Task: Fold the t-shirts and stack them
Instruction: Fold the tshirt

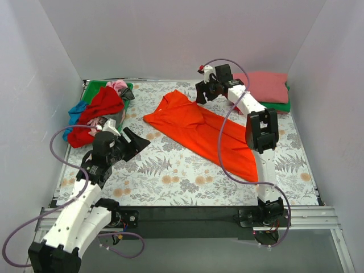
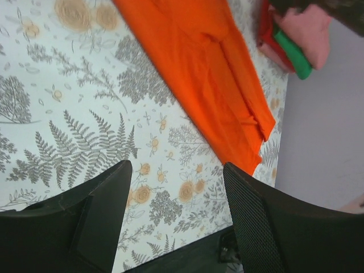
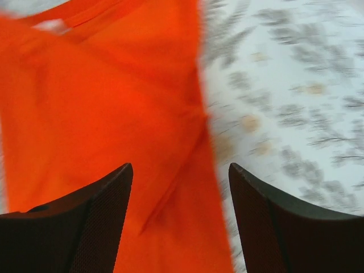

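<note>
Top external view: orange-red t-shirt [image 1: 199, 131] lies as a long strip, running diagonally across the middle of the floral surface [image 1: 170, 176].
Left end effector [image 1: 135, 142]: near-left of the orange-red t-shirt, fingers spread, nothing between them, clear of the cloth.
Right end effector [image 1: 206, 91]: above the shirt's far collar end, fingers spread; clear of the cloth.
Folded stack [image 1: 267, 88]: far-right of the orange-red t-shirt, coral pink over green.
Unfolded pile [image 1: 102, 105]: far-left of it, deep red, blue and pink shirts heaped.
</note>
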Motion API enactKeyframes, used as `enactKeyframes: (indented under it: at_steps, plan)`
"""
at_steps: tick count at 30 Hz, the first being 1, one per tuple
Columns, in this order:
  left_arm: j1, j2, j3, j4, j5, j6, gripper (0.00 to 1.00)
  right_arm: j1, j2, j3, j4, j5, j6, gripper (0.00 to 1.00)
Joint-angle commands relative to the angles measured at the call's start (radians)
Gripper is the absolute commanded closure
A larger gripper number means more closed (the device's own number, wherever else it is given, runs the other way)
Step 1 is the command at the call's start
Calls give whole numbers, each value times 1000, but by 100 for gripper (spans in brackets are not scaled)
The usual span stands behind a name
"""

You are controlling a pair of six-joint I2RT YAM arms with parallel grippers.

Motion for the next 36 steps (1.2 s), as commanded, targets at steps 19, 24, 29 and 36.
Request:
enactKeyframes:
  at_steps: [19, 24, 29, 36]
  plan:
    - [-115, 1298, 683, -124, -489, -375, 49, -58, -1231, -1150, -244, -316, -638, 19]
    - [-104, 1439, 875, -270, -532, -366, 56, -60, -1288, -1207, -260, -313, -665, 19]
    - [-60, 1484, 933, -252, -497, -266, 85, -61, -1286, -1208, -275, -311, -665, 19]
    - [17, 1618, 1166, -242, -324, -10, 83, 1, -1206, -1250, -326, -227, -757, 23]
